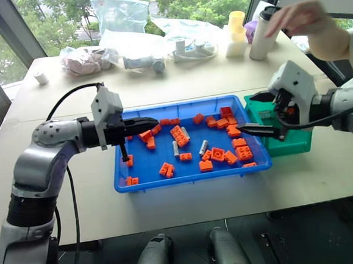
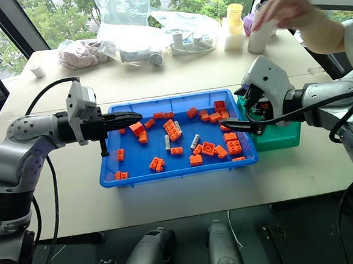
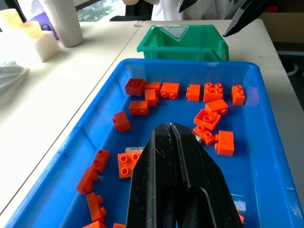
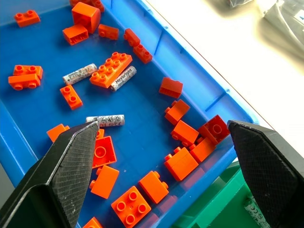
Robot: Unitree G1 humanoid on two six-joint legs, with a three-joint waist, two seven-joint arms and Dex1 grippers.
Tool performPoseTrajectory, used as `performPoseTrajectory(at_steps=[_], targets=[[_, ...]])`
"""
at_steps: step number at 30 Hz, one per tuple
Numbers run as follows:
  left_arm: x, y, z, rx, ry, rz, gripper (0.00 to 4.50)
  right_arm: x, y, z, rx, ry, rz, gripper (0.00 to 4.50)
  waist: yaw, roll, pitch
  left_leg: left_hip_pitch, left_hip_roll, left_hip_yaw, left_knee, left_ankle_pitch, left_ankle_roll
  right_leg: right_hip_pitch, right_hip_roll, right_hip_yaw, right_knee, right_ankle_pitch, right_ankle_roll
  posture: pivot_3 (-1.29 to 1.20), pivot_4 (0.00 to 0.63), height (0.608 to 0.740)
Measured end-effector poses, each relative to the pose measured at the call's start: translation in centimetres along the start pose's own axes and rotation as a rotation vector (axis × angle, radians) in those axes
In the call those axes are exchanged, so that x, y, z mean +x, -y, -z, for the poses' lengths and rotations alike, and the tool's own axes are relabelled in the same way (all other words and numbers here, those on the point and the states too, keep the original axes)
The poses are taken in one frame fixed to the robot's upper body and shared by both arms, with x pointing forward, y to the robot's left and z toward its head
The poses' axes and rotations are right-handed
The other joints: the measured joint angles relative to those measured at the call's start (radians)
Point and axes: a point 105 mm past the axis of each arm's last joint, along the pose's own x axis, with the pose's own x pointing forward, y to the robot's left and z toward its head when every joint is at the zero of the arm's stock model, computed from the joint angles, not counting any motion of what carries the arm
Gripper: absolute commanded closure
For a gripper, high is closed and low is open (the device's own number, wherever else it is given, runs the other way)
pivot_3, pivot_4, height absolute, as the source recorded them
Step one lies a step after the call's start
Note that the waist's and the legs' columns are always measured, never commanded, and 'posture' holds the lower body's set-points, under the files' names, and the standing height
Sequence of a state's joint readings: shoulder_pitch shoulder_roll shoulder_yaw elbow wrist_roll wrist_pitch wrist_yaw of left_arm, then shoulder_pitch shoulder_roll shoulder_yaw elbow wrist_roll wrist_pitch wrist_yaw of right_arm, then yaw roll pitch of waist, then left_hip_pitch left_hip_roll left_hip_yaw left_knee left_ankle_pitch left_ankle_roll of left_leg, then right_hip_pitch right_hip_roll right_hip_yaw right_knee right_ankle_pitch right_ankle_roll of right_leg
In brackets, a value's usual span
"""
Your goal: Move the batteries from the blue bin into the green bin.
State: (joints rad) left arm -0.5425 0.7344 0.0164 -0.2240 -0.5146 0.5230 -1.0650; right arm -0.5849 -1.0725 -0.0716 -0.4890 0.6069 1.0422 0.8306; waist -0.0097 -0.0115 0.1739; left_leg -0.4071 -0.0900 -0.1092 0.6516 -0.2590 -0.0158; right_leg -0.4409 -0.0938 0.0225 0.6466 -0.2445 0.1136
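The blue bin (image 1: 189,175) sits mid-table with the green bin (image 1: 299,139) touching its right end. Three batteries (image 4: 105,120) lie loose among the orange bricks (image 4: 110,70) in the blue bin's middle; bare blue floor shows around them. A fourth battery (image 4: 252,209), cut off at the frame edge, lies in the green bin. The right gripper (image 1: 262,114) hangs over the bins' shared edge, fingers spread wide and empty. The left gripper (image 1: 153,120) hovers above the blue bin's left end, fingers pressed together, hiding bricks below. A person's hand (image 1: 299,17) is near a white bottle (image 1: 263,33) beyond.
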Motion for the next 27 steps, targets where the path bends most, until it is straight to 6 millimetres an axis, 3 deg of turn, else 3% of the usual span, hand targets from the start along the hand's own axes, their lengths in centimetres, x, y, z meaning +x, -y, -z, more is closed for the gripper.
performPoseTrajectory(at_steps=[16, 27], targets=[[-0.9, 0.6, 0.2, -0.023, -0.033, 0.018, 4.50, 2.6, -3.4, 0.2, -0.006, 0.012, -0.164, 0.02, -0.001, 0.000, 0.000, 0.000, 0.000, 0.000, 0.000, 0.000, 0.000, 0.000, 0.000, 0.000, 0.000, 0.000, 0.000, 0.00, 0.150, 0.740], [-1.3, 0.6, 0.3, -0.029, -0.039, 0.026, 4.50, 4.2, -4.3, -0.3, -0.072, 0.021, -0.234, 0.02, -0.001, 0.000, 0.000, 0.000, 0.000, 0.000, 0.000, 0.000, 0.000, 0.000, 0.000, 0.000, 0.000, 0.000, 0.000, 0.00, 0.150, 0.740]])
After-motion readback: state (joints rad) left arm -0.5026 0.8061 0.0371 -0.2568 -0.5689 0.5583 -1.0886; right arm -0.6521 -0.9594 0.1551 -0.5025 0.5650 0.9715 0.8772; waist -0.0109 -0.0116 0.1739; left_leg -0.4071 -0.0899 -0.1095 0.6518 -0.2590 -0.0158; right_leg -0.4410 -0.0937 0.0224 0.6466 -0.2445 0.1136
